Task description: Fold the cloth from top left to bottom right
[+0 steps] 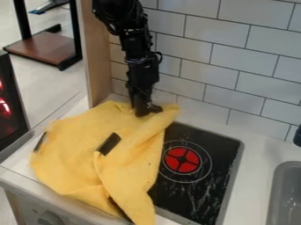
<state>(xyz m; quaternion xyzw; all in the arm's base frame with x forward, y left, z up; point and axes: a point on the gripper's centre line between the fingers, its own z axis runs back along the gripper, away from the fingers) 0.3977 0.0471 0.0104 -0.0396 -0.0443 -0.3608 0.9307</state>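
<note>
Yellow cloth (pixel 70 162) nearest the camera, its lower tip reaching the front edge of the worktop (pixel 258 154), near a round knob (pixel 50 218) on the front panel. Cloth is bunched and creased, lying left of the red burner (pixel 182 160) and over the left part of the black stovetop (pixel 200 197). One long fold runs down its right side, from the upper right corner to the lower tip. Dark rectangular patch (pixel 108 143) around mid-cloth, another dark strip (pixel 40 142) at its left edge. Gripper (pixel 147 113) points down at the cloth's top edge, right of center, touching it; cannot tell if it's open, closed or pinching fabric. Black arm (pixel 138 52) comes down from the top, in front of the tiled wall (pixel 229 57). Wood panel (pixel 97 57) upright, left of the arm. Gray sink (pixel 282 193) at right, well apart from the cloth. Pale streaks on the stovetop, below the burner. Black stand with a brown base (pixel 45 47) on the floor, upper left. Dark box with red glow (pixel 9 118) at left edge.
</note>
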